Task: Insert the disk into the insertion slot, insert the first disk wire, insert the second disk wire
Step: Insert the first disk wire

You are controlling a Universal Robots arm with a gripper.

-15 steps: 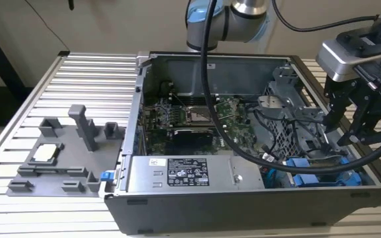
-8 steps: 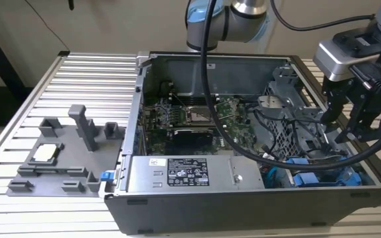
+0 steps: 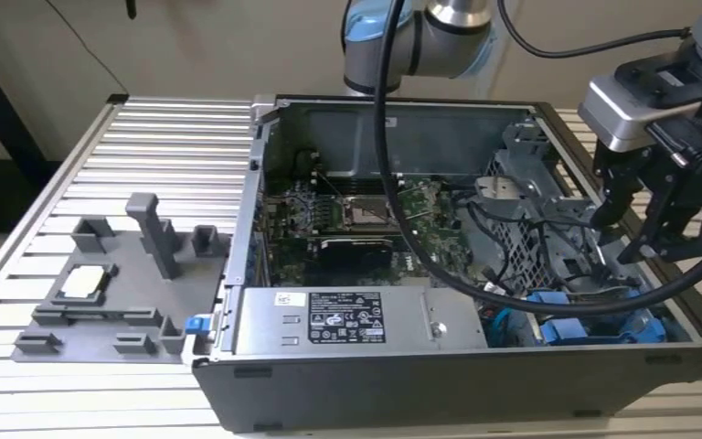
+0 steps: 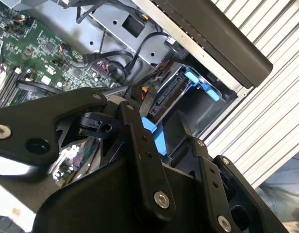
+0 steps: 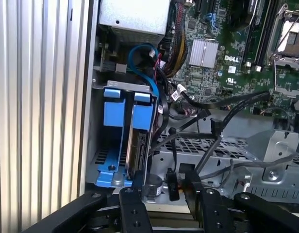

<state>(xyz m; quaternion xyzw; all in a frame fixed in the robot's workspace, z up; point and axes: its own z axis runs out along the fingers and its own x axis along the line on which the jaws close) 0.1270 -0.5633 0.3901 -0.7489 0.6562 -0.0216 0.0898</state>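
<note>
Exterior view, right of frame: your gripper (image 3: 622, 236) hangs empty, fingers apart. First wrist view shows the disk (image 5: 138, 150) apparently seated in its blue frame (image 5: 114, 114); descend squarely, avoiding loose cables (image 5: 227, 101).

Bench (image 3: 168, 137) top: ribbed silver aluminium slats. Plain beige wall (image 3: 229, 46) behind its far edge; thin black cable (image 3: 87, 46) hangs against it.
</note>
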